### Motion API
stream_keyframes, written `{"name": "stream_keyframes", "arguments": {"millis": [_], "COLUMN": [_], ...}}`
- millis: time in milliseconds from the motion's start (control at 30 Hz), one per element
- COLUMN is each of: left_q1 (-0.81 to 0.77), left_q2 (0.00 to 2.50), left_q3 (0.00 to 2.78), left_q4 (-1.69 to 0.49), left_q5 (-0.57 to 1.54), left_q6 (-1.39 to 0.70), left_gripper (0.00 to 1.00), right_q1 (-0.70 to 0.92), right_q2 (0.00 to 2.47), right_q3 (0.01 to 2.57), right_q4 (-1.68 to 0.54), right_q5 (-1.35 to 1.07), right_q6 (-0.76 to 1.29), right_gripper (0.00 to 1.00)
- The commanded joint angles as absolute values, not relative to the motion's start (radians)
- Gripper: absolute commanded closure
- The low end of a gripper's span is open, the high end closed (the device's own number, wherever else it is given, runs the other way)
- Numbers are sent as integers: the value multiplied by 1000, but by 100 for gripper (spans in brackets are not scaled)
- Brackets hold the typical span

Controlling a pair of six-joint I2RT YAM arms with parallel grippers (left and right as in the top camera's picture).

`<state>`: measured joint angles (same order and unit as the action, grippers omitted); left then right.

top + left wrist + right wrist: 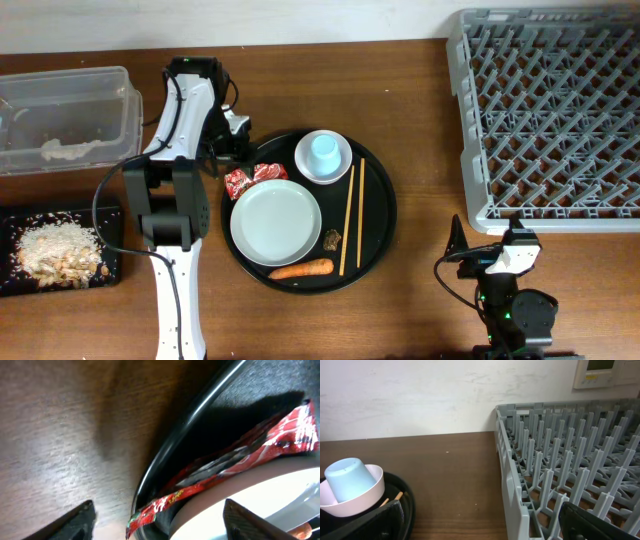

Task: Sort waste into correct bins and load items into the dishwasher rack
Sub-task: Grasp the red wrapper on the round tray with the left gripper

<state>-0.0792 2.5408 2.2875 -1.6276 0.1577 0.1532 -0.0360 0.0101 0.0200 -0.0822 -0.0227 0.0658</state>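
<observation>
I see a brown wooden table (400, 320) and a white wall (420, 395) behind; left gripper (162, 520) and right gripper (482, 525) both stand open.

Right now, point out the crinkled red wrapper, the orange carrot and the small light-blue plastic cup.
Crinkled red wrapper (262, 173): overhead view, on its right half.
Orange carrot (300, 269): overhead view, mid-length.
Small light-blue cup (322, 152): overhead view, centre of the cup.

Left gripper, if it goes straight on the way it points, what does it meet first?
Probably the red wrapper, just inside the rim of the round tray beside the white plate; depth is unclear.
</observation>
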Motion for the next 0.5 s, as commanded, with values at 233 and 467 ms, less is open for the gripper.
{"name": "stream_keyframes", "arguments": {"millis": [233,467], "left_q1": [-78,-78], "left_q2": [2568,2568], "left_q3": [2288,2288], "left_q4": [-1632,-1640], "left_q5": [176,175], "left_q6": [174,174], "left_gripper": [59,83], "right_q1": [-41,-41], "right_q2": [4,4], "right_q3": [6,6], "right_q4": [-79,-79], "right_q5": [-14,-14], "right_q6": [60,60], "right_gripper": [2,2]}}
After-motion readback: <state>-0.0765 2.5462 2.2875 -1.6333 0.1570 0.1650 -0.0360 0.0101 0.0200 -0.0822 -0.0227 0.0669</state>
